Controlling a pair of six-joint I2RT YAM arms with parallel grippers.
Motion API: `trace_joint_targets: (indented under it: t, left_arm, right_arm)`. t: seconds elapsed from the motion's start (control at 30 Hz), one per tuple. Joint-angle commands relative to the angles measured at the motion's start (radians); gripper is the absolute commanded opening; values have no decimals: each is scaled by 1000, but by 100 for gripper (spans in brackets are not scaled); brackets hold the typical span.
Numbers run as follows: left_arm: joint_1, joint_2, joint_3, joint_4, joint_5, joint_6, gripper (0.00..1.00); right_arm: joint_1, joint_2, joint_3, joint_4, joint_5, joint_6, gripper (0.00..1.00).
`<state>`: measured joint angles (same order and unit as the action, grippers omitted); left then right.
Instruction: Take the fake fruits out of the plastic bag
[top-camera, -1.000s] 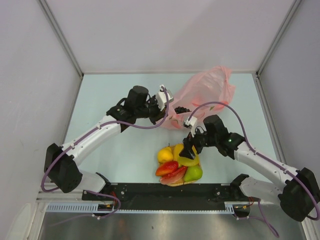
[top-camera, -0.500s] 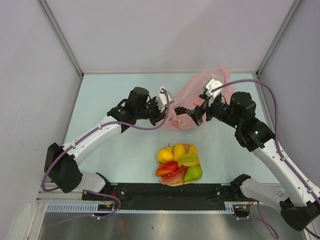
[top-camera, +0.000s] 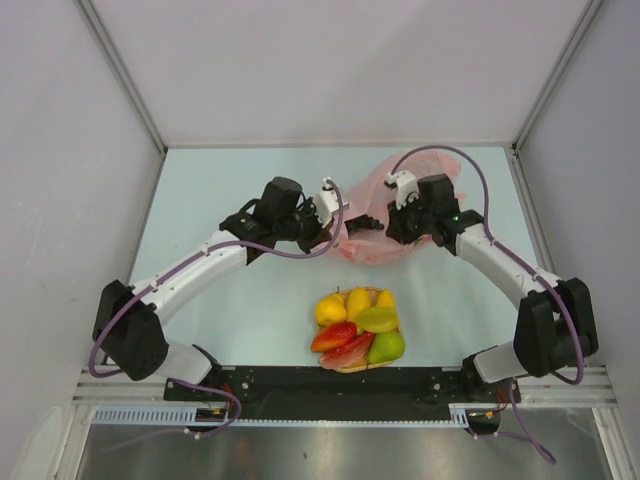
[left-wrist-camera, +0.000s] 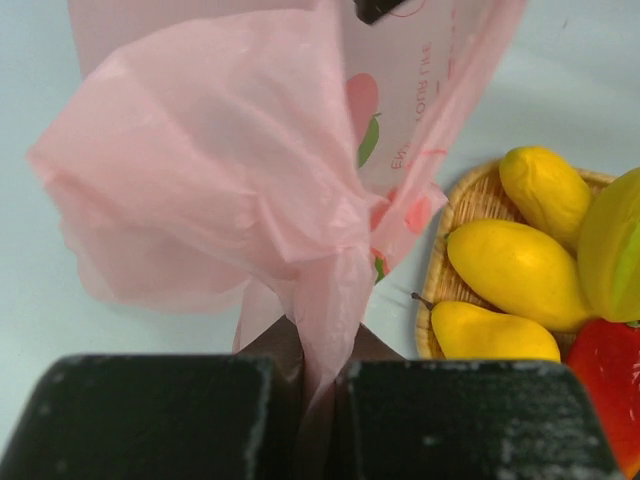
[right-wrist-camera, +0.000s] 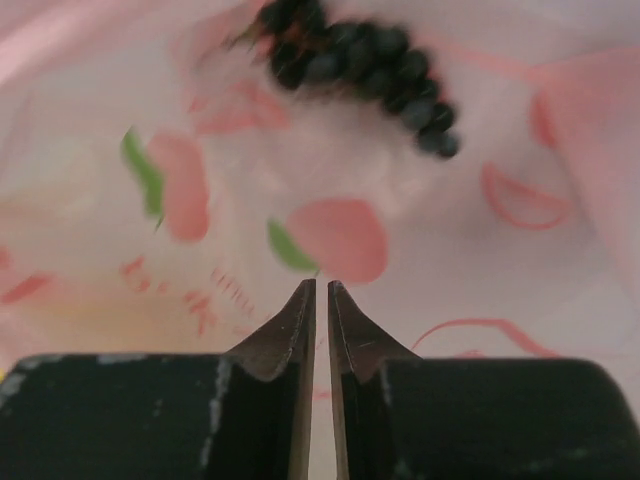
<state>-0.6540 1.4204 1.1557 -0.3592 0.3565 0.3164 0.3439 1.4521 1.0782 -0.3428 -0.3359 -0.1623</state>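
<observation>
Down at the near end of the table (top-camera: 250, 310), the woven tray (left-wrist-camera: 468, 200) already had a pile of fake fruits (top-camera: 358, 328) sitting on it: lemon (top-camera: 330, 309), mango (left-wrist-camera: 515, 270), green pear (top-camera: 388, 347), a red watermelon slice (top-camera: 333, 337). So my read was that the job was nearly wrapped up. Further out, the left gripper (left-wrist-camera: 320, 365) had a fold of the pink plastic bag (left-wrist-camera: 220, 190) clamped tight between its jaws, with the film bunched up and running right into the pinch. Across from it, the right gripper (right-wrist-camera: 320, 288) sat over the bag with its jaws almost touching, just a sliver of gap and nothing in there. Beyond those tips, well apart from them, the dark purple grape bunch (right-wrist-camera: 360, 55) lay against the printed pink film. It looked like the last fruit in the bag, though I honestly couldn't tell whether a layer of plastic was covering it or not. If I were doing this step, I'd spread the right jaws wide before going any closer, since they were no use that narrow. I'd come in through the mouth of the bag instead of poking at the film, and close across the narrow width of the bunch. The main risk as I saw it was nipping that thin crinkly plastic along with the grapes and dragging the whole bag up. So the left side had to hold its pinch firm while the right pulled away.
</observation>
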Motion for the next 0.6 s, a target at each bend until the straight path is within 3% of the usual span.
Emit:
trace_joint_targets:
  t: [0.0, 0.17, 0.3, 0.37, 0.47, 0.57]
  left_arm:
    - [-3, 6, 36, -46, -18, -6, 0]
    - [-3, -61, -75, -52, 50, -42, 0]
    - [-3, -90, -120, -67, 23, 31, 0]
    - [-1, -78, -114, -79, 3, 39, 0]
    - [-3, -55, -109, -83, 6, 49, 0]
    - [-2, -26, -97, -76, 12, 47, 0]
  right_arm:
    - [102, -139, -131, -71, 69, -45, 14]
    - [47, -118, -169, 63, 90, 69, 26]
    - [-5, -40, -166, 218, 80, 128, 37]
    - [-8, -9, -159, 306, 72, 158, 53]
    - [9, 50, -138, 390, 11, 149, 63]
    - [52, 94, -116, 442, 47, 77, 65]
